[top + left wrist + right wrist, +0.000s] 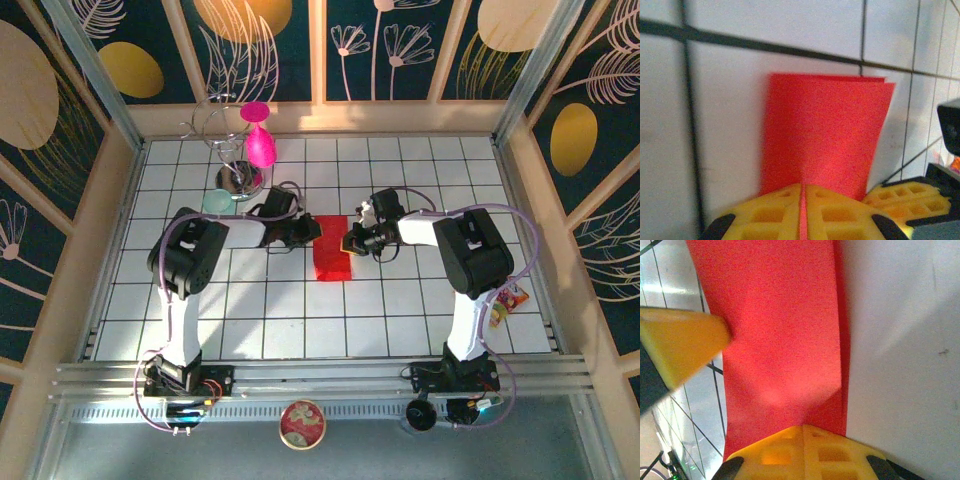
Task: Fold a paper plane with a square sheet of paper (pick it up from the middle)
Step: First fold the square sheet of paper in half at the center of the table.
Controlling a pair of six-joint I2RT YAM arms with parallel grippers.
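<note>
A: Where is the square sheet of paper [332, 258]?

B: It lies between the two sets of jaws, folded into a narrow red rectangle on the white tiled table [400, 320]. In the left wrist view the paper [825, 135] runs straight out ahead of the jaws. Its far edge shows two layers that don't quite line up.

A: Are the jaws closed?

B: The left gripper [803, 212] is slightly open, and a thin red sliver sits in the seam between its yellow fingers, but I cannot tell whether it pinches the sheet's near edge. The right gripper [804, 450] is closed. The paper [780, 340] starts right at its fingertips, but I cannot tell whether it nips the sheet or only rests on it.

A: How much room is there around the edges?

B: Bare tiles lie to both sides of the left jaws and beyond the sheet's far edge. Plain table lies to the right of the right jaws. The two grippers are close together. The right one's fingers [905, 197] sit just right of the left jaws, and a left fingertip [680, 342] touches the sheet's edge ahead-left of the right jaws.

A: How are the arms posed?

B: From above, both arms bend inward at the elbow. The left gripper [303, 232] and the right gripper [352, 243] face each other low across the sheet.

A: Is anything hidden?

B: The sheet's near edge is covered by fingers in both wrist views. A magenta goblet [260, 140] stands well beyond the left arm.
</note>
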